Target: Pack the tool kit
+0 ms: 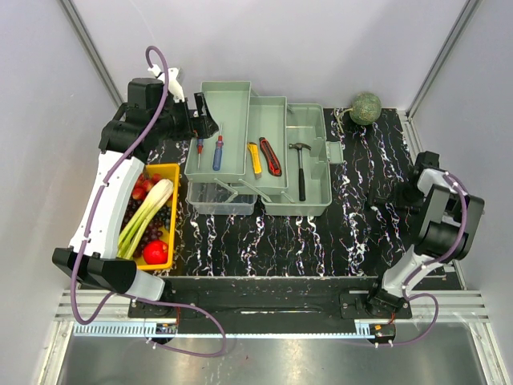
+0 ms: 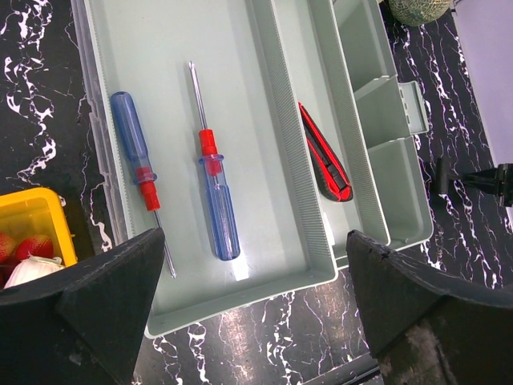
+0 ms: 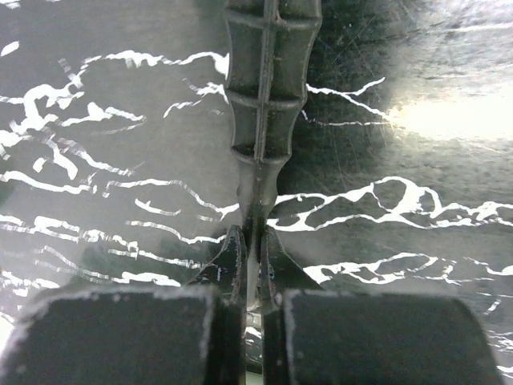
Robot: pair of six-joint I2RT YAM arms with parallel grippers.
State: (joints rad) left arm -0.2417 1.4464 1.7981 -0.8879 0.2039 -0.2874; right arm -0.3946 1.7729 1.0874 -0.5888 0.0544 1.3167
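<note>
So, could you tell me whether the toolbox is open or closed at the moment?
Open: the toolbox has its trays folded out side by side, with screwdrivers and a hammer lying exposed inside.

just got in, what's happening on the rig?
Packing the tool kit. The toolbox lies open, trays folded out: two screwdrivers in the left tray, yellow knife and red knife in the middle, hammer at right. The left tool hangs open over that tray, holding nothing. The right tool is shut, low over the table.
</note>
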